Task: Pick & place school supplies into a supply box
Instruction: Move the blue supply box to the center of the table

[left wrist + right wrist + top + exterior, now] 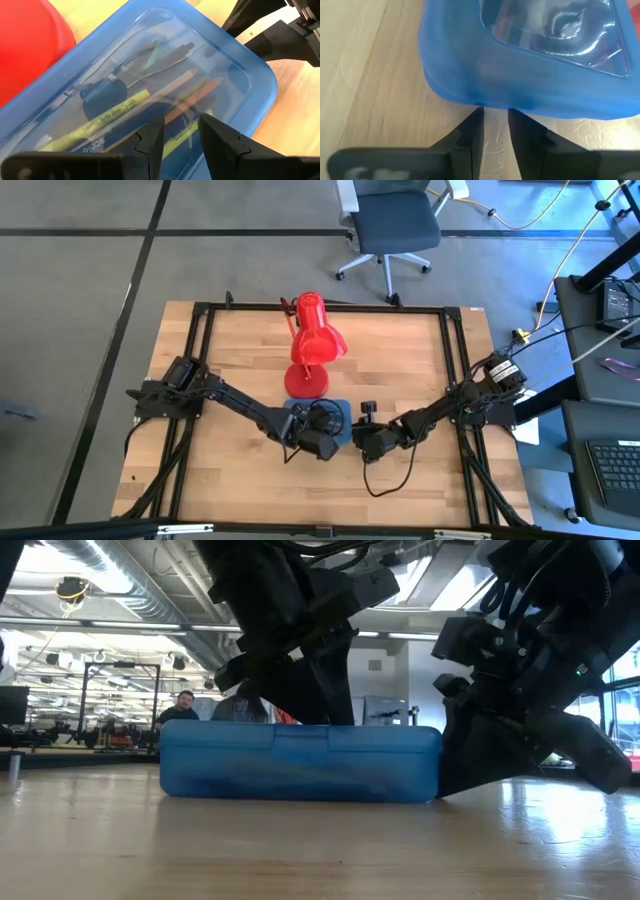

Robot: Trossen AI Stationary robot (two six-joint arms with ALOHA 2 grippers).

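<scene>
Blue plastic, half see-through: the box (pixel 337 408) lies shut on the wooden table (pixel 400 360), near its middle and just in front of the red lamp (pixel 312 345). In the high view the left gripper (pixel 322 427) hangs over the box and hides most of it, while the right gripper (pixel 366 442) sits at the box's right end; both arms reach in from the table's sides. In the low view the box (pixel 300 762) rests flat on the table (pixel 320 850), its lid closed, with one gripper above it and the other down at its end, touching the wood; a person shows far behind in the room. In the left wrist view the left gripper (pixel 181 131) has its fingers a small way apart just above the lid, holding nothing; through the lid I see the supplies (pixel 150 100), pens, a yellow marker and pencils, all inside the box. In the right wrist view the right gripper (pixel 495 117) stands with fingers narrowly apart at the box's edge (pixel 485 80), tips near the wall, gripping nothing.
</scene>
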